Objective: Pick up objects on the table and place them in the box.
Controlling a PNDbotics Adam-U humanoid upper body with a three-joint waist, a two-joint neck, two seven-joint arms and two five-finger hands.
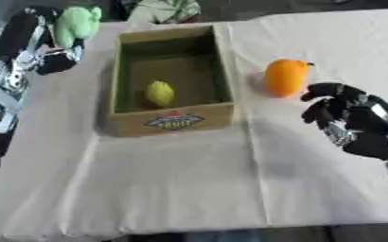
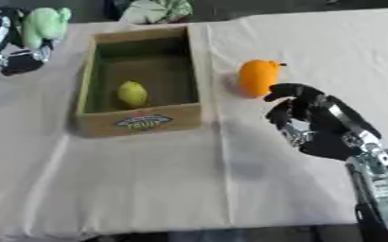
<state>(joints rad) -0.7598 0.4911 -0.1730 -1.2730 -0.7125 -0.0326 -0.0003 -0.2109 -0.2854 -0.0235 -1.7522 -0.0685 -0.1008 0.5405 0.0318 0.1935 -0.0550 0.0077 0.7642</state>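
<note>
the worktop [image 1: 172, 189] is covered with a pale cloth [image 2: 147, 179] that has some folds. on it, left of the middle and toward the far side, stands an open cardboard box [image 1: 171, 120] with a coloured label on its near wall. the inside of the box looks dark green.

the right hand [image 2: 317, 125] is at the right side, a little above the cloth, with its fingers curled and holding nothing. it is just beside the orange fruit, on its near right side, and i cannot tell if a fingertip touches it. the left hand [image 1: 44, 45] is at the far left corner, raised, and its fingers are closed around a light green object [image 1: 75, 23].

the orange fruit [image 1: 284, 77] lies on its side on the cloth to the right of the box, apart from its wall. a small yellow fruit [image 1: 159, 93] lies inside the box, near the left wall on the bottom.
</note>
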